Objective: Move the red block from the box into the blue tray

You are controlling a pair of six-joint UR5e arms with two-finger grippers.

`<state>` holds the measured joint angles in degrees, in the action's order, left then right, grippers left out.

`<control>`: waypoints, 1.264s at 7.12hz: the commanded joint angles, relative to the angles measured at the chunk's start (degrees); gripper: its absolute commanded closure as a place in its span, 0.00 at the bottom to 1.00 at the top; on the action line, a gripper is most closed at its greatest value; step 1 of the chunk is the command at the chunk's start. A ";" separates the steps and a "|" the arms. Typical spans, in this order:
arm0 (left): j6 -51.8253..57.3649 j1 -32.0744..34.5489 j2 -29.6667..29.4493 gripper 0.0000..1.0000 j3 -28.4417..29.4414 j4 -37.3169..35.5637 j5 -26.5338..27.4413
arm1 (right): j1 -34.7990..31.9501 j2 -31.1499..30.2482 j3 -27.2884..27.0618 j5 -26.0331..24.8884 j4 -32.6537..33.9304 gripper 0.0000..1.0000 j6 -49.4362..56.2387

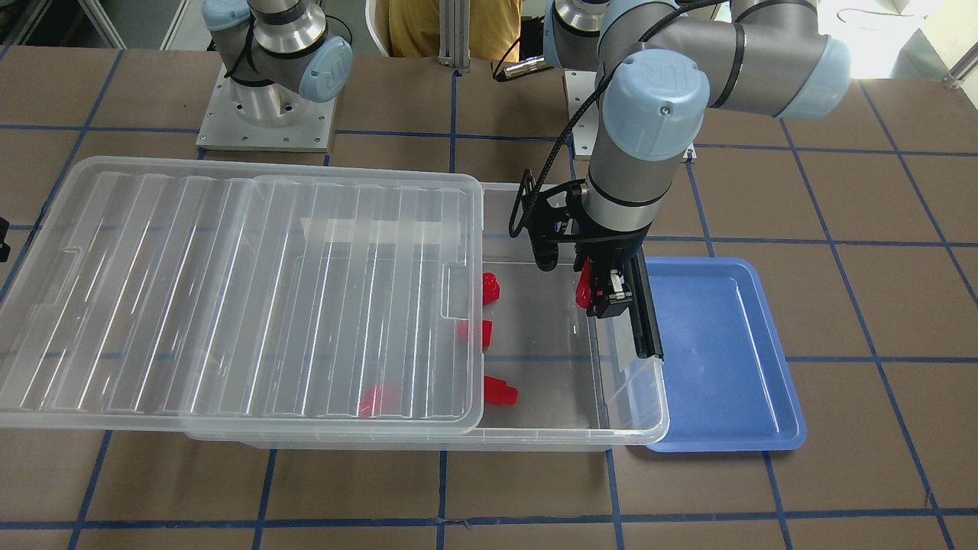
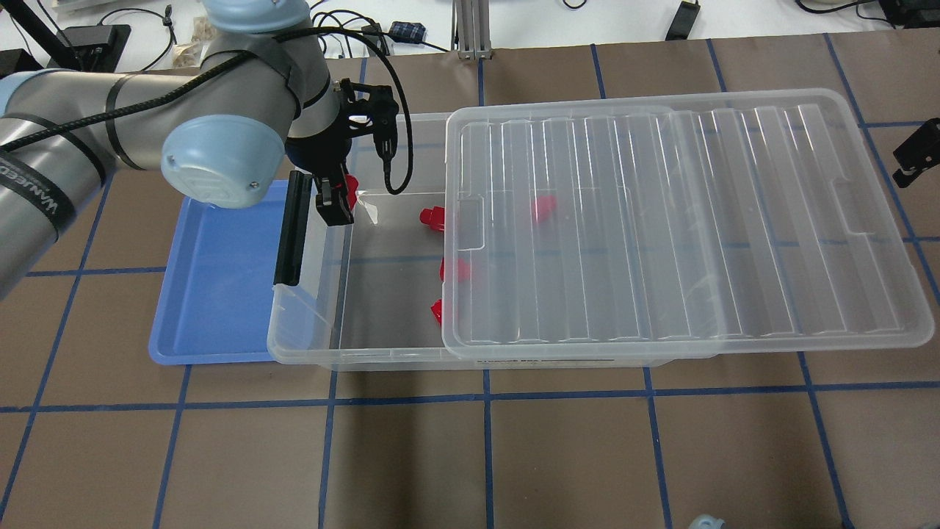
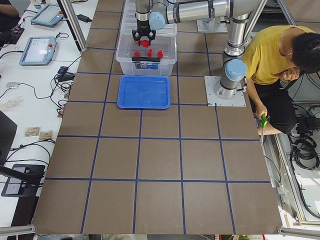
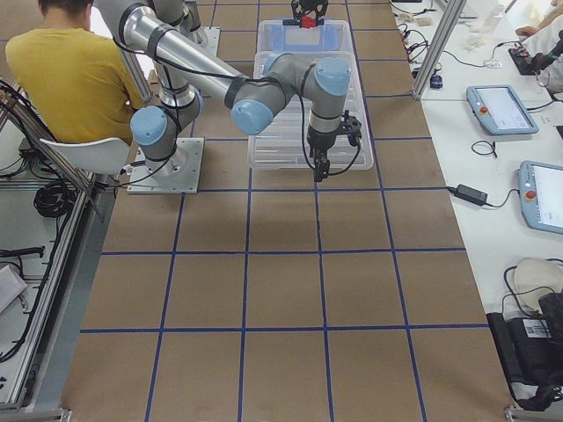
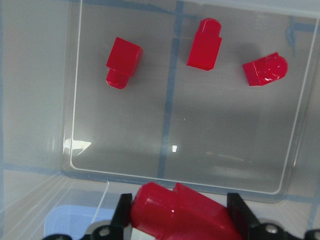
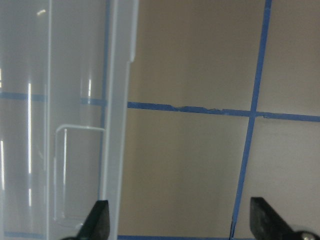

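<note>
Left tool (image 2: 334, 200) clamps red block (image 5: 175, 212) above box (image 1: 638, 416) holding loose blocks (image 1: 500, 391).

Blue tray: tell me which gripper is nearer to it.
Left. The left gripper, shut on a red block, hangs over the box end beside the blue tray; the right gripper sits at the lid's far end.

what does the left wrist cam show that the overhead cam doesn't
Only the left wrist view: a close look at the red block clamped in the left gripper, and three loose blocks in plain sight on the box floor.
Only the overhead view: the clear lid lying across most of the box, a fourth loose block blurred beneath it, the black latch bar, the right gripper and the whole blue tray.
Both: the box, the held block, loose blocks and some blue tray.
</note>
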<state>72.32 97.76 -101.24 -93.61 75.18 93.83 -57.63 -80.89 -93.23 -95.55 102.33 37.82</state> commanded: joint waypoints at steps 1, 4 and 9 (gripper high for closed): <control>-8.90 -1.77 1.74 0.85 -0.25 -0.72 1.88 | 0.24 3.44 0.07 -4.37 -0.55 0.00 0.32; -27.16 -12.56 2.44 0.85 -3.93 -6.60 1.70 | 0.24 4.96 -0.20 -3.68 -0.11 0.00 -1.08; -62.39 -26.54 1.41 0.88 -13.16 -7.15 0.57 | -0.46 4.52 -2.31 -0.25 -0.64 0.00 -6.97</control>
<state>11.72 74.58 -98.71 -105.19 68.16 95.07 -57.98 -76.14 -94.97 -96.54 101.78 31.82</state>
